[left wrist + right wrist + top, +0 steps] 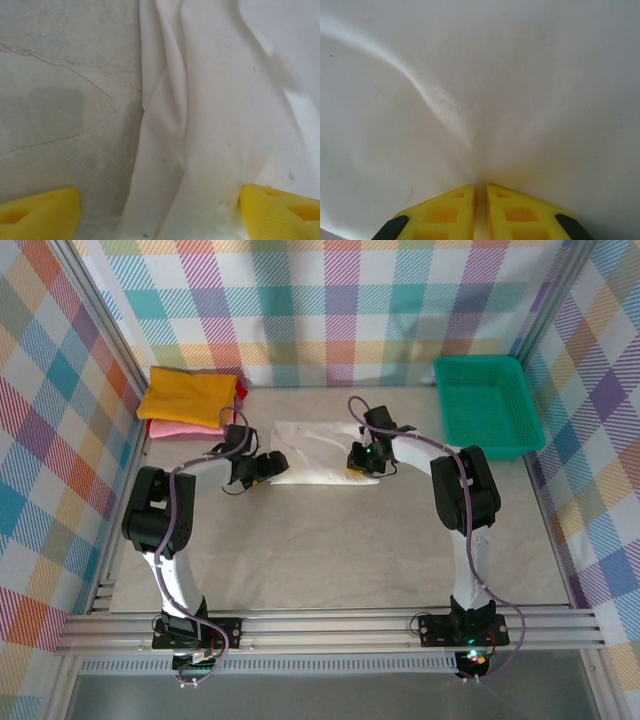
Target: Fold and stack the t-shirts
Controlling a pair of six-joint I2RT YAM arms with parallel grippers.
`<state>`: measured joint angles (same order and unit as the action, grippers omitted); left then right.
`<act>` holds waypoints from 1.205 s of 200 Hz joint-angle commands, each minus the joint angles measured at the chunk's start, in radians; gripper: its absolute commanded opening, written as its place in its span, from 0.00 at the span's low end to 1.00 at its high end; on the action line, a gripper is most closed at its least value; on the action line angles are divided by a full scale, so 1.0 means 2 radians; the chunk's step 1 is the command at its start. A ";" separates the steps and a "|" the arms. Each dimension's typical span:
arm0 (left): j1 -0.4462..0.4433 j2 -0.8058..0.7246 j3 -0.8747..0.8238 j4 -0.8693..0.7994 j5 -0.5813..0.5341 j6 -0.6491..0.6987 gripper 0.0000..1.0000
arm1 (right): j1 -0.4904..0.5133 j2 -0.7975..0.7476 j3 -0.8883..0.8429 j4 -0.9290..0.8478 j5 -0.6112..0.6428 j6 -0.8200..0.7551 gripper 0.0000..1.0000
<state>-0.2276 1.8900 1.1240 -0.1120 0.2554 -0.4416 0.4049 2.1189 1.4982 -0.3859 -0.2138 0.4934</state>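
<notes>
Folding the white t-shirt (315, 445) looks like the job in hand. It lies in the middle of the desk (330, 560) as a broad rectangle, between the two arms. The right gripper (481, 200) has its yellow fingers pressed close, with a bit of white cloth pinched between them at the shirt's near right edge. The left gripper (160, 215) is spread wide, one finger over the bare desk and the other over the cloth. The shirt's wrinkled left edge sits in between. It holds nothing.

To do this step well, the left gripper should probably go down over that edge and pinch all the layers, not just the top one. Then both sides could lift together, at the same height, so the cloth does not sag or twist. A slow, low carry would likely make a neat fold — a fast pull might drag the whole shirt along the desk. The wrinkles near the left edge may need a gentle tug flat first.

The yellow t-shirt (190, 395) lies on the pink t-shirt (180, 428) in the far left corner — that looks like the pile where the white one should end up. The green basket (485, 405) sits far right, well apart.
</notes>
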 commanded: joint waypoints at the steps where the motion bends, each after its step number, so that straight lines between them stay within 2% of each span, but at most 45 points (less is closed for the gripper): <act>1: -0.010 0.045 0.038 0.024 0.013 0.018 0.81 | -0.002 0.005 -0.008 0.000 -0.009 0.008 0.15; 42: -0.024 0.081 0.095 0.015 0.029 0.015 0.72 | -0.005 0.008 -0.015 0.009 -0.018 0.015 0.15; 73: -0.041 0.087 0.121 -0.002 0.018 0.014 0.72 | -0.006 0.004 -0.019 0.015 -0.025 0.018 0.15; 131: -0.044 0.093 0.153 -0.028 0.013 0.011 0.71 | -0.012 -0.005 -0.032 0.029 -0.044 0.023 0.14; 169: -0.044 0.131 0.187 -0.040 0.016 0.013 0.71 | -0.017 -0.009 -0.040 0.039 -0.052 0.027 0.14; 189: -0.046 0.149 0.185 -0.019 0.034 0.000 0.57 | -0.018 -0.007 -0.041 0.042 -0.056 0.029 0.14; 207: -0.050 0.152 0.178 -0.008 0.034 -0.002 0.38 | -0.020 -0.009 -0.044 0.045 -0.063 0.032 0.13; 225: -0.050 0.146 0.169 -0.005 0.023 -0.001 0.14 | -0.021 -0.023 -0.045 0.043 -0.065 0.031 0.14; 241: -0.048 0.141 0.171 -0.012 0.014 0.006 0.03 | -0.024 -0.047 -0.045 0.037 -0.072 0.028 0.16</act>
<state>-0.3019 2.1578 1.4765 -0.1539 0.2657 -0.4461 0.3645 2.0998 1.4250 -0.2832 -0.3267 0.5453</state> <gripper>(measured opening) 0.111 0.147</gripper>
